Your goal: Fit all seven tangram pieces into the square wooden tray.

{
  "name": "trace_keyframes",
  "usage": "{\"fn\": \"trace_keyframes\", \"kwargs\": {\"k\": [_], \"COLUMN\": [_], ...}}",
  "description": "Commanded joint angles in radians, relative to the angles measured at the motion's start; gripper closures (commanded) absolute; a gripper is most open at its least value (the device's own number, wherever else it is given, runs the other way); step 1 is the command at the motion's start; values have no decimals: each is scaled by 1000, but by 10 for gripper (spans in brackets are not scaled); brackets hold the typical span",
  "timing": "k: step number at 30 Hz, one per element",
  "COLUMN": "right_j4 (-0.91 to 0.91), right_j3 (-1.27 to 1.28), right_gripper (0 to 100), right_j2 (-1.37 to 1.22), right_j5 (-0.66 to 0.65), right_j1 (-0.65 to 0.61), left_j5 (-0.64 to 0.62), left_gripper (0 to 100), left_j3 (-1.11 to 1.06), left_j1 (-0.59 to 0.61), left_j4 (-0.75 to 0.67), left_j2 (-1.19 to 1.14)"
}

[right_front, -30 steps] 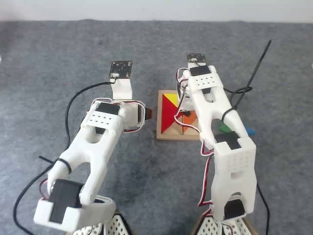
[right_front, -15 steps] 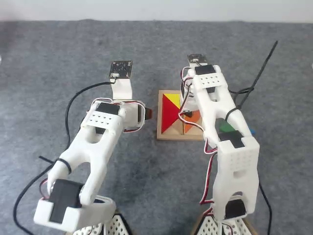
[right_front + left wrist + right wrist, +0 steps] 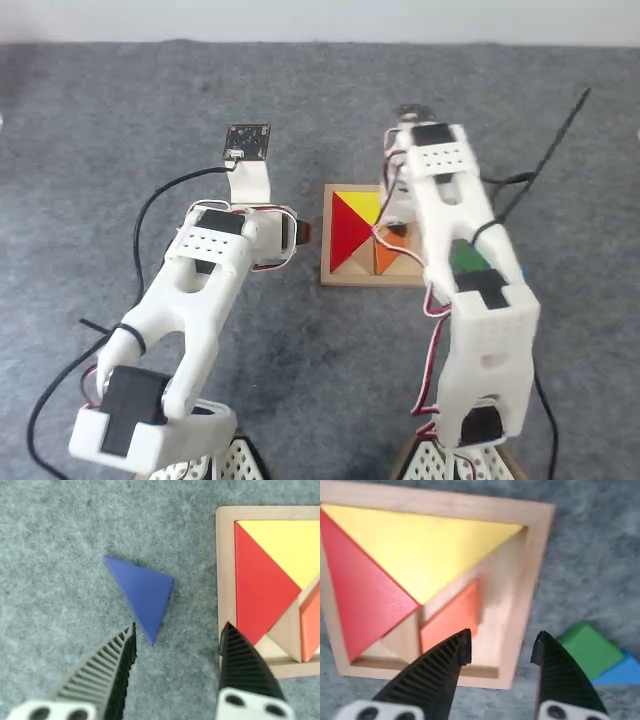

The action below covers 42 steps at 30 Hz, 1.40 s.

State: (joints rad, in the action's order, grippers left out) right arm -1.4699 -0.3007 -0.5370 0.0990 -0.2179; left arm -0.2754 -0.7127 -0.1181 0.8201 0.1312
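Hovering over the grey mat, the left gripper stood wide open and empty, with the blue triangle lying flat just beyond its fingertips and beside the square wooden tray, apart from the rim. The triangle's longest edge lay on the side away from the tray and ran outward from the gripper. Its square corner faced the tray wall, and one sharp corner pointed back into the gap between the fingers. To an onlooker the piece seemed light, stiff and thin, with smooth painted faces likely to slip. The surest hold was judged to be across the long edge and the opposite corner, taken low against the mat. The right gripper, likewise open and holding nothing, hung above the tray's near rim by the orange piece. The red triangle and yellow triangle were already seated. A green piece and a light blue piece lay touching on the mat just outside the tray.
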Motion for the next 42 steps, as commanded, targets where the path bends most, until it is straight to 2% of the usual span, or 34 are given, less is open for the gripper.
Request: {"fn": "trace_keyframes", "kwargs": {"k": [1, 8, 12, 20, 31, 42], "right_j4": [-15, -33, -13, 10, 42, -42], "right_j3": [-44, -38, -28, -28, -81, -144], "right_gripper": [775, 775, 775, 775, 775, 775], "right_j2": [73, 70, 50, -111, -114, -116], "right_j5": [-20, -11, -12, -18, -69, -69], "right_j1": [18, -88, -108, -67, -2, 27], "left_j5": [8, 8, 8, 8, 8, 8], "left_gripper": [746, 746, 746, 746, 746, 746], "left_j3": [25, 25, 25, 25, 25, 25], "left_j1": [-3, -3, -3, -2, -3, 0], "left_j4": [-11, -12, -12, -12, -14, -12], "left_j2": [11, 8, 9, 8, 8, 9]}}
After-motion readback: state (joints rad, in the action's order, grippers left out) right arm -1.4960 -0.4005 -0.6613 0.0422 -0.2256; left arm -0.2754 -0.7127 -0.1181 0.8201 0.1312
